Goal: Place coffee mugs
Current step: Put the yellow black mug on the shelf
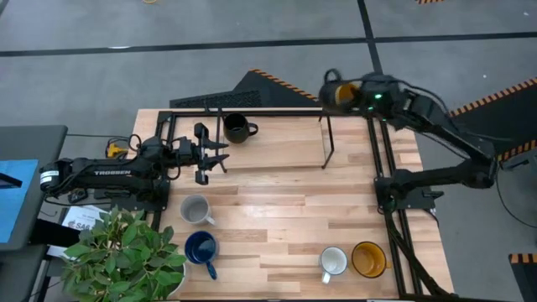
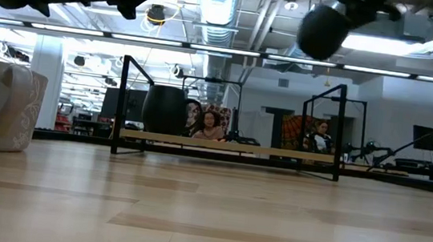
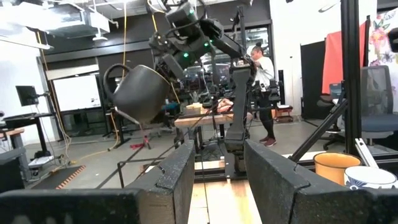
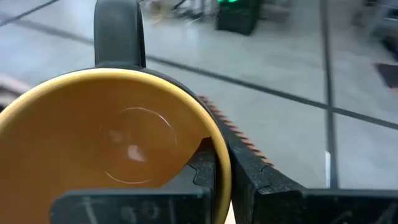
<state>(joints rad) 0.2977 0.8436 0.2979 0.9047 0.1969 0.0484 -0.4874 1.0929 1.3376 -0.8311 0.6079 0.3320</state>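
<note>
My right gripper [image 1: 351,94] is raised over the table's far edge, shut on a mug [image 1: 338,91] that is dark outside and yellow-orange inside; it shows high in the low view [image 2: 323,31]. A black mug [image 1: 237,128] stands on its base on the rack's shelf [image 2: 230,145]. Near the table's front stand a grey mug [image 1: 195,210], a dark blue mug [image 1: 201,249], a white mug [image 1: 333,262] and a yellow mug [image 1: 367,259]. My left gripper [image 1: 216,159] is open and empty, just on the near side of the black mug. My right gripper holds the mug by its rim [image 4: 214,155], about a quarter turn round from the handle [image 4: 118,31]. One finger [image 4: 199,171] is inside the cup and the other [image 4: 255,174] outside the wall. The mug is lifted clear in the air and tilted [image 3: 140,93].
A black metal rack frame [image 1: 327,138] spans the table's far half, with upright posts at the right [image 1: 377,151]. A leafy plant [image 1: 126,252] in a pale pot [image 2: 0,106] fills the near left corner. Bare wood lies in the table's middle. People sit in the room behind [image 2: 210,124].
</note>
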